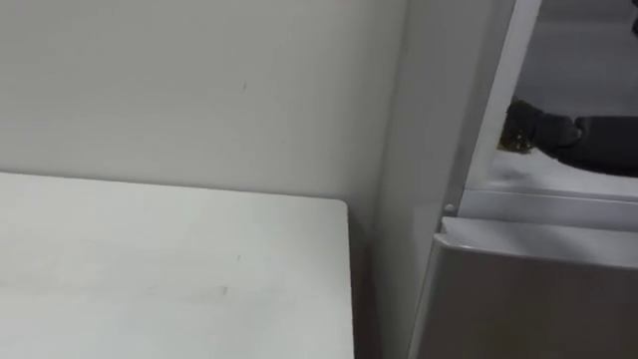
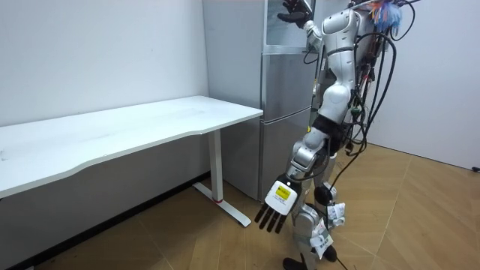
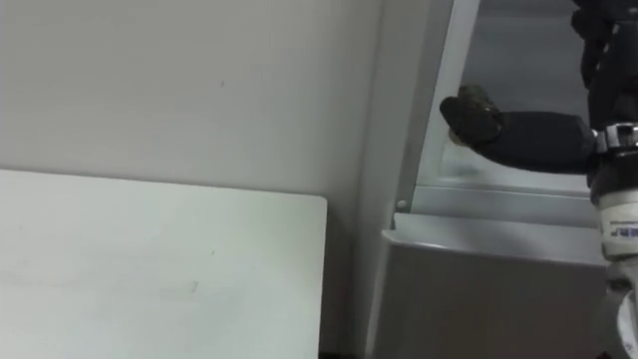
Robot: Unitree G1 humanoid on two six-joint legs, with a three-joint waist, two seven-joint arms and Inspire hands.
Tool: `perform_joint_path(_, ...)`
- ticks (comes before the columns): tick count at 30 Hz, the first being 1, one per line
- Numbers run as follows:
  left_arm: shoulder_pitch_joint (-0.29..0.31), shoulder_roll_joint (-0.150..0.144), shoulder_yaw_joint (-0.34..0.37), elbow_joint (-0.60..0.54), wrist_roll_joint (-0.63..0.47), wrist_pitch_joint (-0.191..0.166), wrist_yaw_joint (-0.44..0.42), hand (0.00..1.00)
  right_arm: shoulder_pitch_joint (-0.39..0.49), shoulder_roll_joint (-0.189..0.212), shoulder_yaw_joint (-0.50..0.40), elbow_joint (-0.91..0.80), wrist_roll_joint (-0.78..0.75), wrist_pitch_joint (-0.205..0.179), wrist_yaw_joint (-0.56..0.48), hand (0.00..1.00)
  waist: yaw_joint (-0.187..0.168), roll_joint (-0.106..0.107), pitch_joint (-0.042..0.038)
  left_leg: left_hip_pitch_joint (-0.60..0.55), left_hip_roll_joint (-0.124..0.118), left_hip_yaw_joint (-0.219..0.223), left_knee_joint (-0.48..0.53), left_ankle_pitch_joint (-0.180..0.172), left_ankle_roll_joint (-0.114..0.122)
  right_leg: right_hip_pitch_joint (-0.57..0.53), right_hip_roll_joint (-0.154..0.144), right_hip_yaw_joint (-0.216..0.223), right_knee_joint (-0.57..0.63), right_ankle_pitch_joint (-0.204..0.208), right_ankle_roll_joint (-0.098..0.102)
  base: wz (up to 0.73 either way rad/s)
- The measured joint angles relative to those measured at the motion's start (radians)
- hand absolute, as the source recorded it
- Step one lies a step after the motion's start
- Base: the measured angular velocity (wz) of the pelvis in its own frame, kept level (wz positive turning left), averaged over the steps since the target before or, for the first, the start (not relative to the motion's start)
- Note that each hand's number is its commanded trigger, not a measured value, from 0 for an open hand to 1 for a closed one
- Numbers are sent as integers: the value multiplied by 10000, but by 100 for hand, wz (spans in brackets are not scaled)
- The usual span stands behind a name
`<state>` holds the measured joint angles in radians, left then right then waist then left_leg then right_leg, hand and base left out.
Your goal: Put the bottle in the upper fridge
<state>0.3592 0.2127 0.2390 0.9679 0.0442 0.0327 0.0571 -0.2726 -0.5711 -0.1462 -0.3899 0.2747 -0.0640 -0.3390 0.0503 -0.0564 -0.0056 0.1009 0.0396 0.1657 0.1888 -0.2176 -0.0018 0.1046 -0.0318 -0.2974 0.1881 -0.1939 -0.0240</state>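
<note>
The right hand (image 3: 503, 128) reaches into the open upper compartment of the fridge (image 2: 289, 112), just above the top edge of the shut lower door (image 3: 478, 289). At the hand's tip sits a dark, brownish lump (image 3: 471, 110). Whether that is the bottle held in the hand or only the hand's own curled fingers cannot be told, so neither the bottle's place nor the hand's opening can be read for sure. If it is the bottle, it is already inside the fridge's upper compartment, close to the near side wall.

As a judgement, a bottle is probably stiff and smooth-sided, so it may slip, and its weight depends on how full it is. It is best taken round the middle of its body, kept upright, and set down on its base before the hold loosens.

The left hand (image 2: 276, 204) hangs low in front of the fridge with straight, spread fingers, holding nothing. The table (image 2: 150, 127) stands beside the fridge.
</note>
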Motion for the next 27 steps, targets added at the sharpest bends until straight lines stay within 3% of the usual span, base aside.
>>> perform_joint_path(2,16,-44,-57,-1,84,-110,7,0,327,358,-157,-480,-6,-275,67,0,-21,18,-5,75,4,103,-12,1,0,-4,12,80,-3,0,0,-9)
perform_joint_path(8,24,-155,-102,34,78,-281,79,0,1003,1069,-253,-595,98,-458,221,0,-179,37,11,135,11,262,-99,-1,-1,6,24,239,25,4,3,-8)
perform_joint_path(12,35,-302,-154,97,76,-432,245,0,1496,1200,-318,-946,958,-461,538,0,-233,112,-3,167,16,368,-147,-3,0,-3,57,391,24,16,16,-8)
perform_joint_path(16,21,-396,-174,711,83,-640,389,0,1908,1443,-367,-1186,1564,-708,904,0,-336,280,-16,305,27,533,-230,-6,1,28,68,516,29,29,10,-11)
perform_joint_path(23,54,-630,-180,749,90,-638,689,0,3085,2223,-463,-1283,1938,-773,1578,0,-502,453,-25,234,116,765,-150,-82,-32,-203,155,775,156,71,-31,-13)
perform_joint_path(27,-17,-726,-286,736,82,-662,712,0,3184,2315,-679,-1295,1991,-775,1588,0,-615,615,-65,151,177,1011,-72,-110,-41,-365,200,999,224,90,-64,-14)
